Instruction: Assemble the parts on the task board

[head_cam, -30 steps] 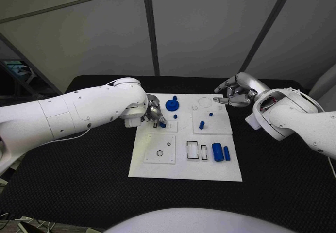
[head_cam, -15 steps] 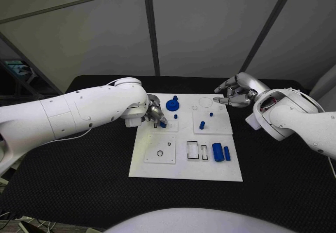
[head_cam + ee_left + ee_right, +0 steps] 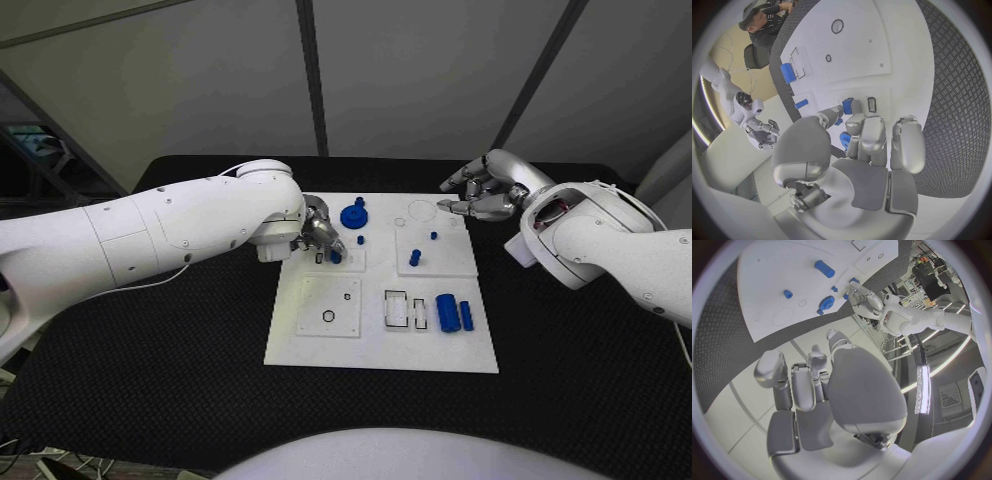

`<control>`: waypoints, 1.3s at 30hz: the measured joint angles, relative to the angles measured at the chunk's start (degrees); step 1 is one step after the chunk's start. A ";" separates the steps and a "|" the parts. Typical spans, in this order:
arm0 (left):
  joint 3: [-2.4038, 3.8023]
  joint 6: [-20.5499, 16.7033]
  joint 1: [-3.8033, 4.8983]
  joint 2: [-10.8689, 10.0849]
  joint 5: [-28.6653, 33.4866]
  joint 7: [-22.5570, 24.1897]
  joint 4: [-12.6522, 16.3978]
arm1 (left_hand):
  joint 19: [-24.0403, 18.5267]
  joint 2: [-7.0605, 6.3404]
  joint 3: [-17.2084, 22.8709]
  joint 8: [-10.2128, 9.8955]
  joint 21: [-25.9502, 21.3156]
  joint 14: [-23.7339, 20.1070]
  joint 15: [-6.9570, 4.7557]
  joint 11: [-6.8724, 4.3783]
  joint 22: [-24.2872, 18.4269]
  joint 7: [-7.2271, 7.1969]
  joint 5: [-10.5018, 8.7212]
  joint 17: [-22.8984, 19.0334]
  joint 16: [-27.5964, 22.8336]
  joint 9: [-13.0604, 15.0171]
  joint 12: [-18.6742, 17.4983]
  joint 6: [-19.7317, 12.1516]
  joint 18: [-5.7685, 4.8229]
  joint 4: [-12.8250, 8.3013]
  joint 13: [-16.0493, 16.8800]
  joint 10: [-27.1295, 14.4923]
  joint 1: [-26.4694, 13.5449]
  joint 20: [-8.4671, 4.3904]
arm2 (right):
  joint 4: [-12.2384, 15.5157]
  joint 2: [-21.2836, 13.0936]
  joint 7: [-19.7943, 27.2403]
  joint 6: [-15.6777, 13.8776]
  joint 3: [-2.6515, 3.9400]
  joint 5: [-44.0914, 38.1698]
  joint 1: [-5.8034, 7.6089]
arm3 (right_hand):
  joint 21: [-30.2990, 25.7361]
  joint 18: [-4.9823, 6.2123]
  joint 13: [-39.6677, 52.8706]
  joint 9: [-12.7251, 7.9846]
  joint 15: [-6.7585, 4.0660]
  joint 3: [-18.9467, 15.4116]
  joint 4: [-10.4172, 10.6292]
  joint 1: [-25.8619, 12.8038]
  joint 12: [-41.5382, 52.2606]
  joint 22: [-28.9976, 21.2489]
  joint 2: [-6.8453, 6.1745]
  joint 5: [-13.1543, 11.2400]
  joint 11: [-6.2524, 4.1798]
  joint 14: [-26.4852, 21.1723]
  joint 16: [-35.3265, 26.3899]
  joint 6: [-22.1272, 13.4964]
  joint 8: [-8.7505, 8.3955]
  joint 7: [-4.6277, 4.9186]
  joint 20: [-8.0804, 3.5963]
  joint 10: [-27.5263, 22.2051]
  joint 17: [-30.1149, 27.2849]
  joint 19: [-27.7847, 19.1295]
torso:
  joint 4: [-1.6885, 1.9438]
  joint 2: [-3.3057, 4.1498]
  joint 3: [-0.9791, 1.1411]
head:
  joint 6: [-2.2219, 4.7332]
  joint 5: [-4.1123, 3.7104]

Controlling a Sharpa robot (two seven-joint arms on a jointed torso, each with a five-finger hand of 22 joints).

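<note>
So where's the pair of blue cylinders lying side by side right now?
In the head view the two blue cylinders lie on the task board near its right edge, just right of the rectangular slots, untouched by either hand.

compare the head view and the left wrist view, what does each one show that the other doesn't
Head view alone: the whole blue gear standing on the board.

Left wrist view alone: the left hand's fingers from behind, pinching a small blue part at a slot in the board.

Both: the white board, the left hand, the empty right hand, and the blue cylinders.
</note>
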 measured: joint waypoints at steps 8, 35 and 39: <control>-0.04 0.38 -0.07 0.18 -0.03 -0.29 -0.21 | 0.00 0.47 -6.06 0.00 0.25 0.00 0.00 0.15 0.59 -0.01 -0.01 0.06 0.00 -1.05 0.50 0.16 0.00 1.87 0.07 0.15 -0.71 0.00 | 0.02 -0.01 -0.01 0.01 0.00 -0.01 0.00 | 0.00 0.01 0.00 0.00 0.00 0.00 0.00 0.00 0.00 0.00 0.00 0.00 0.00 0.00 0.00 0.00 0.00 0.00 0.00 0.00 0.00 0.00 | 0.00 0.00 -0.02 | -0.13 -0.07; 0.72 -1.05 -0.19 -1.62 -0.08 -0.46 0.75 | 0.21 1.99 -22.57 0.87 -0.44 0.20 -0.20 0.06 -0.22 -0.19 -0.01 0.12 0.00 -3.26 0.65 0.34 0.00 7.09 -1.82 -0.06 -0.67 -0.21 | -0.25 0.02 0.00 0.07 0.00 -0.02 0.00 | -0.11 0.01 -0.21 -0.04 0.00 0.00 -0.01 -0.01 0.01 -0.28 -0.01 0.00 0.21 0.00 -0.27 0.00 0.24 0.00 0.00 -0.21 -0.28 0.00 | 0.08 -0.03 -0.10 | 0.00 -0.12; 2.65 -1.97 -0.20 -2.19 -0.09 -0.21 1.23 | 0.21 1.57 -25.20 0.87 -1.63 0.21 -0.20 0.37 -1.64 0.32 -0.05 0.11 -0.23 -3.67 -0.88 -0.79 0.00 7.64 -3.99 -1.59 0.46 -0.21 | -0.41 0.06 0.02 0.08 0.00 -0.02 0.00 | -0.23 0.00 -0.26 -0.03 0.00 -0.01 -0.01 -0.22 -0.21 -0.30 -0.23 -0.01 0.21 0.00 -0.27 0.00 0.23 0.00 0.00 -0.21 -0.33 0.00 | 0.08 -0.04 -0.12 | 0.12 -0.12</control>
